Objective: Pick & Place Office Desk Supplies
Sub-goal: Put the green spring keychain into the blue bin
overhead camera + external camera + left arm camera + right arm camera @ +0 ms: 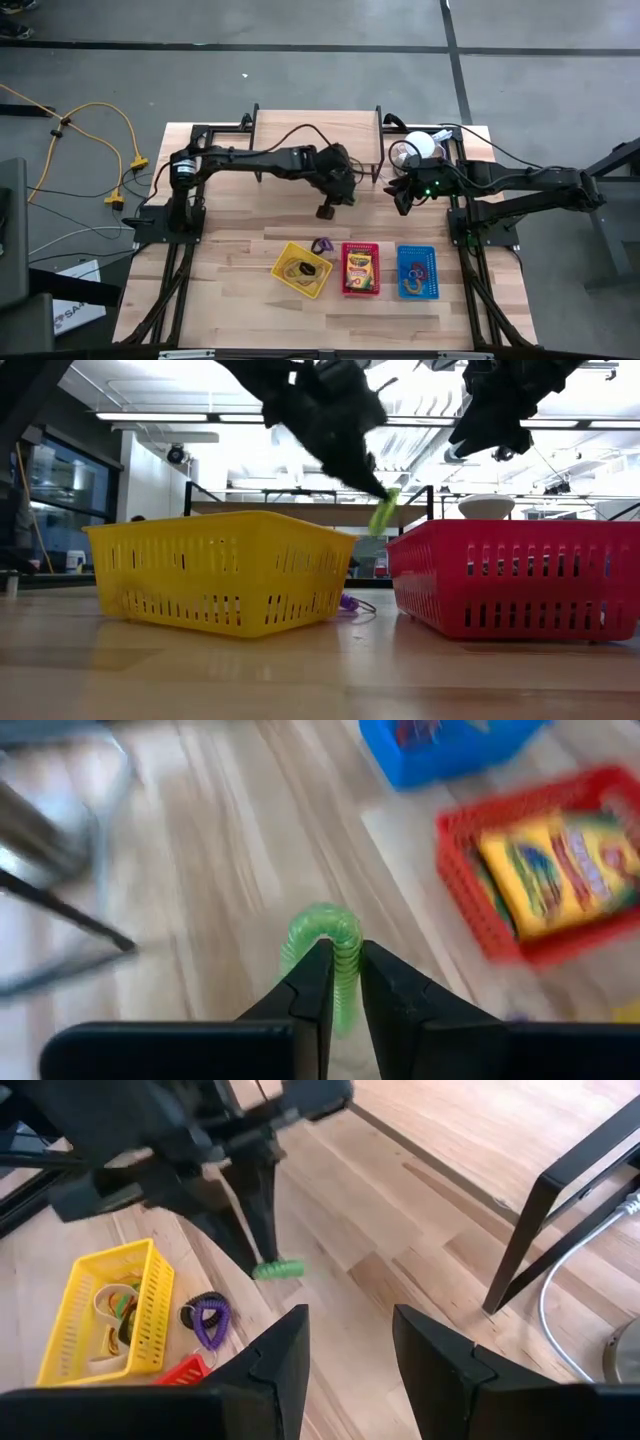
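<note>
My left gripper (328, 208) hangs over the middle of the table, shut on a small green coiled ring (322, 927), which also shows in the right wrist view (278, 1269) and the low view (383, 512). Near the front edge stand three baskets. The yellow basket (302, 268) holds rubber bands, the red basket (360, 268) a crayon box (565, 870), and the blue basket (417, 270) small coloured pieces. A purple coiled ring (208, 1318) lies on the table between the yellow and red baskets. My right gripper (350, 1350) waits open at the far right, holding nothing. My left gripper pinches the green coiled ring between its two fingers, at their free ends (268, 1252). The ring's arched part (335, 920) stands out past the fingertips. The fingers slant downward from the table's left and far side. The ring is lifted clear of the table.
A white dome on a metal base (425, 148) stands at the far right, beside a raised wooden board (318, 130) at the far edge. Black frame rails (470, 240) run along both sides of the table. Bare wood lies between the grippers and the baskets.
</note>
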`<act>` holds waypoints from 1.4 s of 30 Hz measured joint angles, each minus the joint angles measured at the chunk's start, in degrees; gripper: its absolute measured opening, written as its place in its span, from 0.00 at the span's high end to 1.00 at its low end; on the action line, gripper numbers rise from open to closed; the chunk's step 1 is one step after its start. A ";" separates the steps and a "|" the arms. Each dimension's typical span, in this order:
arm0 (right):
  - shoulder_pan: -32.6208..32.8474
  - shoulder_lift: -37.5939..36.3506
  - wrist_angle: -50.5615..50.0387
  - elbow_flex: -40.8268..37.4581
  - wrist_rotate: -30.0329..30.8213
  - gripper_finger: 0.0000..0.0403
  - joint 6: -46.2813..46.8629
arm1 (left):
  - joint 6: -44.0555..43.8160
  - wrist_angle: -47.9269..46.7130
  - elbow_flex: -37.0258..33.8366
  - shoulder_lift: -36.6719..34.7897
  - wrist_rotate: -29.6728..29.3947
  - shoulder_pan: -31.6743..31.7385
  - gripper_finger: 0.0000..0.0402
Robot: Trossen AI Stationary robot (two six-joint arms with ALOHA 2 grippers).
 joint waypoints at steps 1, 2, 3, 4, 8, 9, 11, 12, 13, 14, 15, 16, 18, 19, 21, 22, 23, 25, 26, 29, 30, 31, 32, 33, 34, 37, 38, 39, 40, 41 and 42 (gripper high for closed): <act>0.02 0.00 0.01 0.00 0.00 0.67 0.00 | -0.50 1.11 0.03 -0.50 0.21 0.00 0.90; 0.02 0.00 0.02 0.00 -0.03 0.67 0.00 | -0.78 1.22 0.03 -0.90 0.45 0.02 0.90; 0.00 -0.02 0.10 0.00 0.00 0.67 -0.01 | -0.94 2.21 0.03 -1.28 0.66 -0.05 0.90; 0.01 -0.02 0.20 0.00 -0.01 0.67 0.00 | -1.34 3.42 0.03 -1.62 0.66 -0.21 0.90; 0.00 0.00 0.46 0.00 0.00 0.67 0.00 | -3.19 5.13 0.03 -2.51 0.65 -0.92 0.90; 0.02 0.00 0.45 0.00 -0.02 0.67 0.00 | -3.38 5.06 0.04 -2.53 0.74 -1.15 0.90; 0.00 0.00 0.46 0.00 0.00 0.67 0.00 | -3.40 4.44 0.01 -2.64 0.78 -1.72 0.90; 0.00 0.00 0.46 0.00 -0.02 0.67 0.00 | -3.49 4.73 0.01 -2.66 0.78 -2.02 0.90; 0.00 0.00 0.49 0.00 -0.01 0.67 -0.01 | -3.52 4.82 0.01 -2.73 0.78 -2.36 0.90; 0.00 0.00 0.46 0.00 0.00 0.67 -0.02 | -3.52 4.86 0.01 -2.77 0.78 -2.71 0.90; 0.00 0.00 0.48 0.00 -0.02 0.67 0.00 | -3.52 4.98 0.01 -2.77 0.78 -3.06 0.90; 0.01 0.00 0.46 0.00 -0.01 0.67 0.00 | -3.52 4.97 0.01 -2.77 0.78 -3.45 0.90; 0.00 0.00 0.46 0.00 0.00 0.67 0.00 | -3.49 5.27 0.01 -2.77 0.78 -4.21 0.90; 0.00 0.00 0.46 0.00 0.00 0.67 -0.01 | -3.50 5.53 0.01 -2.77 0.77 -4.58 0.90; 0.01 0.00 0.47 0.00 0.00 0.67 0.00 | -3.49 6.23 0.01 -2.77 0.76 -5.29 0.90; 0.00 0.00 0.46 0.00 0.00 0.67 0.00 | -3.50 6.72 0.01 -2.77 0.76 -5.64 0.90; 0.00 0.00 0.46 0.00 -0.01 0.67 -0.01 | -3.50 7.40 0.01 -2.77 0.76 -5.97 0.90; 0.00 0.00 0.49 0.00 0.00 0.67 0.00 | -3.47 8.97 0.01 -2.77 0.75 -6.55 0.90; 0.02 0.00 0.58 0.00 0.00 0.67 0.00 | -3.47 9.55 0.01 -2.77 0.74 -6.76 0.90; 0.01 0.00 1.08 0.00 0.00 0.67 -0.02 | -3.01 10.94 0.01 -2.77 0.67 -7.26 0.90; 0.00 0.00 1.26 0.00 0.00 0.67 -0.06 | -2.50 11.16 0.01 -2.77 0.37 -7.34 0.90; 0.00 0.00 1.33 0.00 0.02 0.67 -0.33 | -2.13 11.25 0.01 -2.77 0.02 -7.34 0.90; 0.01 0.00 1.20 0.00 0.00 0.67 -0.77 | -2.04 11.31 0.01 -2.77 -0.11 -7.34 0.90; 0.00 0.00 0.93 0.00 0.00 0.67 -1.25 | -2.01 11.35 0.01 -2.77 -0.22 -7.32 0.90; 0.01 0.00 0.58 0.00 -0.01 0.67 -1.28 | -2.01 11.37 0.01 -2.77 -0.27 -7.32 0.90; 0.00 0.00 -1.59 0.00 -3.02 0.67 -0.06 | -2.29 11.45 0.01 -2.77 -0.27 -7.17 0.90; 0.00 0.02 -2.41 0.00 -5.09 0.67 -0.15 | -2.48 11.45 0.01 -2.77 -0.26 -7.03 0.90; 0.00 0.03 -3.07 0.00 -7.34 0.67 -0.45 | -2.49 11.48 0.01 -2.77 -0.26 -6.94 0.90; 0.02 0.12 -3.59 0.00 -9.37 0.67 -1.16 | -2.49 11.59 0.01 -2.77 -0.23 -6.88 0.90; 0.06 0.38 -3.90 0.00 -11.59 0.67 -2.00 | -2.49 11.62 0.01 -2.77 -0.24 -6.84 0.90; 0.22 0.61 -3.96 0.00 -13.34 0.67 -3.21 | -2.49 11.60 0.01 -2.77 -0.24 -6.84 0.90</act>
